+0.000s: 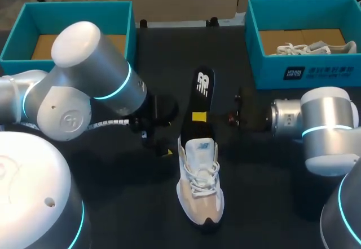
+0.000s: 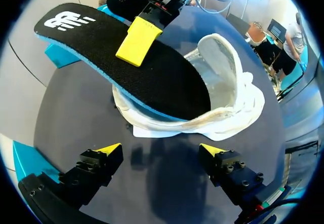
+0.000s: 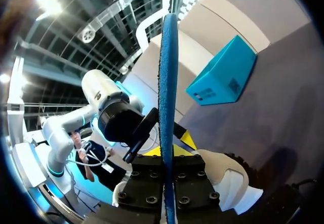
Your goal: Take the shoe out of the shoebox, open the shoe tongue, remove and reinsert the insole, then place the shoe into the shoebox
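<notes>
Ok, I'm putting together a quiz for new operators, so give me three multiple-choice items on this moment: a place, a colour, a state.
1. Where does the shoe with the insole sticking out lie? A in the left shoebox; B on the table; C in an end effector.
2. The insole's top face is: A black; B red; C white.
3. The left end effector is: A shut on the shoe; B shut on the insole; C open.
Answers: B, it rests on the dark table between the arms; A, black shows around the yellow tip of the right end effector; C, its fingers stand apart, nothing between them.
</notes>
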Controlling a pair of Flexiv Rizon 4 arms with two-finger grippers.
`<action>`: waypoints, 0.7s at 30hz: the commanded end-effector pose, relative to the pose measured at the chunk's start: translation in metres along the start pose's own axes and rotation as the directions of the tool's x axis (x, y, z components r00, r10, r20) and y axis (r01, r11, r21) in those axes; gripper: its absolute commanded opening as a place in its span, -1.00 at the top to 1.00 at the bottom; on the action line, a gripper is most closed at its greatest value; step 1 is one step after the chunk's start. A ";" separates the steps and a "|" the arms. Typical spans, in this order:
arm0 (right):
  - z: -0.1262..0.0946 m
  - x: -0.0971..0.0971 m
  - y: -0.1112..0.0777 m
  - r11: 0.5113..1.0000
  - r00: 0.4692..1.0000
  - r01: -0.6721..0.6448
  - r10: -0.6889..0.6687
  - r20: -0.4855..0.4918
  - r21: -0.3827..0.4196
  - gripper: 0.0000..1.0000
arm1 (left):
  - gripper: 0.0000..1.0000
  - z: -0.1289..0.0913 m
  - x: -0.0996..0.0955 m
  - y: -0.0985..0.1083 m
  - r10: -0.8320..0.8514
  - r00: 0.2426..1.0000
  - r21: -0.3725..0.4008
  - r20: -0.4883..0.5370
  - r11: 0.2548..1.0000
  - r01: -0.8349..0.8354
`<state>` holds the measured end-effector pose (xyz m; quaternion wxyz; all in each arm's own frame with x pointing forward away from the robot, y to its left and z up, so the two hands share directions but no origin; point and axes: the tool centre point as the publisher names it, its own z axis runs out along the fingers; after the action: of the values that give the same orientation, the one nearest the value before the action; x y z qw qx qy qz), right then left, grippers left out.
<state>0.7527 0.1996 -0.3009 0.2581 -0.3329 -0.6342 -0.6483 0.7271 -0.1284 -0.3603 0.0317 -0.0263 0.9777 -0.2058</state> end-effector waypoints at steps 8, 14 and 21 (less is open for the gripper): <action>0.002 -0.002 -0.016 0.999 0.999 -0.033 0.033 0.016 0.035 1.00 | -1.00 0.000 0.001 0.001 0.002 1.000 0.001 0.001 1.000 -0.002; -0.002 0.000 -0.030 0.997 0.998 -0.047 0.046 0.031 0.059 1.00 | -1.00 0.000 0.001 0.001 0.002 1.000 0.001 0.001 1.000 -0.002; -0.004 0.003 -0.046 0.996 0.997 -0.070 0.068 0.044 0.061 1.00 | -1.00 0.000 0.001 0.001 0.002 1.000 0.001 0.001 1.000 -0.002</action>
<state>0.7227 0.1984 -0.3274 0.2796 -0.3568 -0.6477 -0.6123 0.7268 -0.1284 -0.3602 0.0317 -0.0256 0.9777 -0.2058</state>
